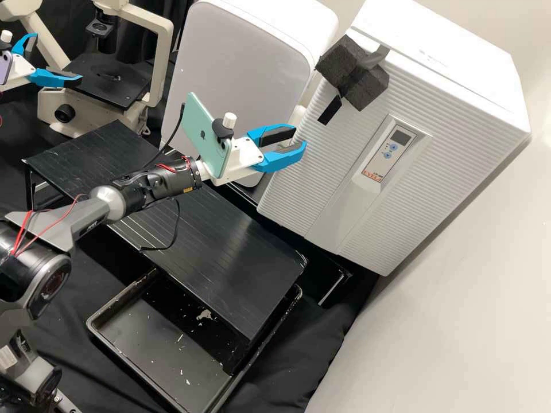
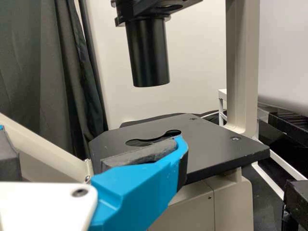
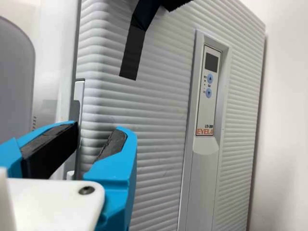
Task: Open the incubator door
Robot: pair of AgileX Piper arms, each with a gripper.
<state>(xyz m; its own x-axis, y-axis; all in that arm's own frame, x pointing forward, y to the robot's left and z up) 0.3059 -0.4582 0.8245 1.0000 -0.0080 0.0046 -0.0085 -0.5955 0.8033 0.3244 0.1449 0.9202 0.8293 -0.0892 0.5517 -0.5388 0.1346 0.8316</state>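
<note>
One partly open right end effector (image 3: 100, 130) hung at the side edge of the incubator door (image 3: 154, 120), which looked shut; the left end effector (image 1: 56, 59), open wide, was near the microscope (image 1: 51, 104). Approach seemed nearly done; catching and swinging remained.

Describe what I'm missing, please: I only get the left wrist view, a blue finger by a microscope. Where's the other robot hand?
Observer: The right gripper is by the side edge of the incubator's ribbed front, its two fingers parted.
Visitor: Is there anything attached to that arm?
Observer: Yes, a pale green phone, mounted behind the fingers.
Visitor: And what's on the incubator's front?
Observer: A control panel with two round blue buttons.
</note>
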